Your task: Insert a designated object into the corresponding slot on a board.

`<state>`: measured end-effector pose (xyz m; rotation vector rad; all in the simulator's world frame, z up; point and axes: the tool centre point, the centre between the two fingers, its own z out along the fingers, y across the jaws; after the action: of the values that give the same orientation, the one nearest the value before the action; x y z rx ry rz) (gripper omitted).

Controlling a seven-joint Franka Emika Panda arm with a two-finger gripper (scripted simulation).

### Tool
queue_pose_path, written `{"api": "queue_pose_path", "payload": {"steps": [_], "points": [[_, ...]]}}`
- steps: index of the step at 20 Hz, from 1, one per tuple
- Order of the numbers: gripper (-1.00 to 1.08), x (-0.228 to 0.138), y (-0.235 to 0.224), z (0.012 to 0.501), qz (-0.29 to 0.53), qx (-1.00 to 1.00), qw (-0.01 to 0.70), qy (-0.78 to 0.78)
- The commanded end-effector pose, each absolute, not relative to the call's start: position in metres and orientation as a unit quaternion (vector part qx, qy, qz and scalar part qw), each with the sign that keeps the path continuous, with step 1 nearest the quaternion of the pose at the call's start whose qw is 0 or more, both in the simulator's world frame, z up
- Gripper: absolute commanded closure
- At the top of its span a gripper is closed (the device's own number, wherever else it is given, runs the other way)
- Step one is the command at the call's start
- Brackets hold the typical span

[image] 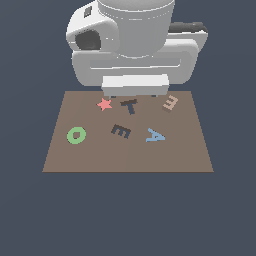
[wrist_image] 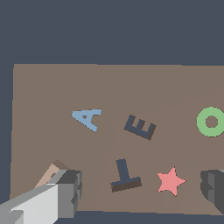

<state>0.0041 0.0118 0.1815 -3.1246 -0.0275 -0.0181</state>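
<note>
The designated object, a pale tan-pink E block (image: 170,103), lies flat on the board (image: 125,157) near its far corner on the exterior view's right. In the wrist view the E block (wrist_image: 50,172) is partly covered by one grey finger (wrist_image: 70,192). The slot, a dark E-shaped recess (image: 121,131) (wrist_image: 140,127), sits near the board's middle. My gripper (image: 135,95) (wrist_image: 142,192) hangs open over the board's far edge, above the T recess, holding nothing. It stands apart from the E block.
On the board (wrist_image: 52,87) are a dark T-shaped recess (image: 130,105) (wrist_image: 124,176), a red star (image: 104,104) (wrist_image: 170,180), a blue A (image: 155,135) (wrist_image: 87,118) and a green ring (image: 76,135) (wrist_image: 211,121). The arm's white body fills the space behind the board.
</note>
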Motion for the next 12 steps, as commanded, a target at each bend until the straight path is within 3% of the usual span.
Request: {"api": "queue_pose_path", "payload": {"steps": [1,12], "points": [[-0.92,0.004,0.012,0.181,-0.006,-1.000,0.008,-0.009],[-0.92,-0.008,0.022,0.169,-0.005,-1.000,0.008,0.022]]}}
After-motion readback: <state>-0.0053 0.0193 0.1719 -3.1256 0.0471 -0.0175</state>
